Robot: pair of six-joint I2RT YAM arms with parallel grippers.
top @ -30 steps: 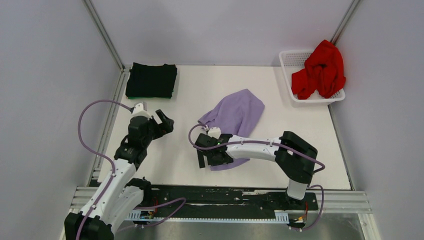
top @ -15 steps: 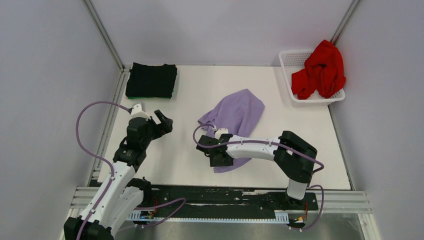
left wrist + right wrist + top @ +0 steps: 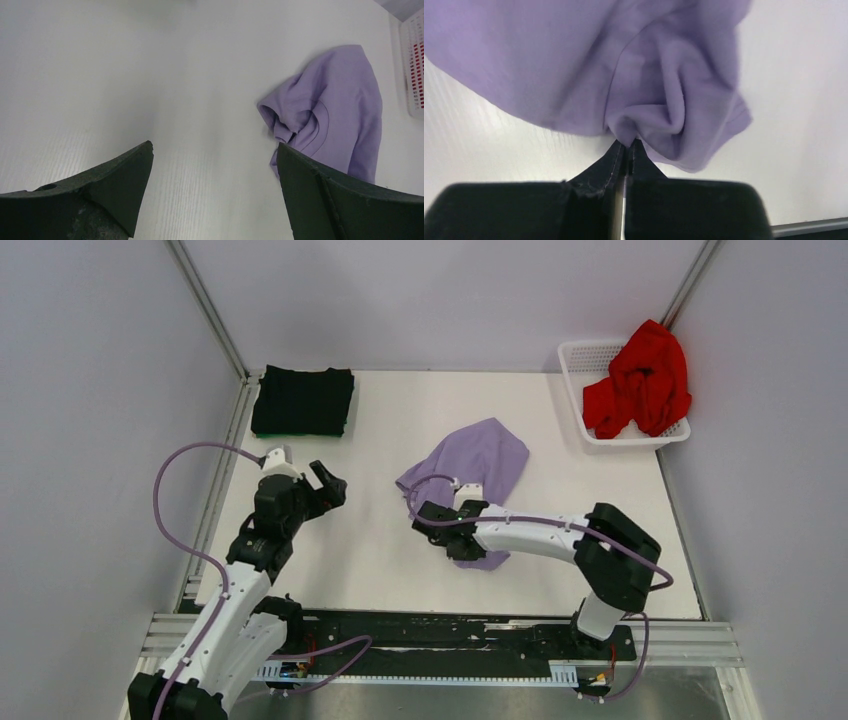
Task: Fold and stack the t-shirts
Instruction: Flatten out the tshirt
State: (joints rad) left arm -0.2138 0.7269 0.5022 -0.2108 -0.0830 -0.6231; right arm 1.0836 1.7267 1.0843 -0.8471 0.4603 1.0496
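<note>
The lavender t-shirt [image 3: 478, 462] lies crumpled in the middle of the table. My right gripper [image 3: 462, 546] is at its near edge, shut on a pinched fold of the purple cloth [image 3: 574, 65]; the two fingers meet at the fabric in the right wrist view, where the gripper [image 3: 628, 143] shows low in the centre. The black t-shirt [image 3: 303, 401] lies folded flat at the back left. The red t-shirt [image 3: 640, 380] is bunched in the basket. My left gripper [image 3: 328, 485] hovers open to the left of the lavender t-shirt [image 3: 340, 100], with nothing between the tips of this gripper [image 3: 214, 146].
A white lattice basket [image 3: 575, 352] stands at the back right corner, its edge also seen as the basket [image 3: 412, 65] in the left wrist view. Grey walls and metal rails enclose the table on three sides. A purple cable loops off each arm.
My right gripper has gone from open to shut on the lavender t-shirt's near edge and shifted to the right, bunching the cloth. The left arm has barely moved.
</note>
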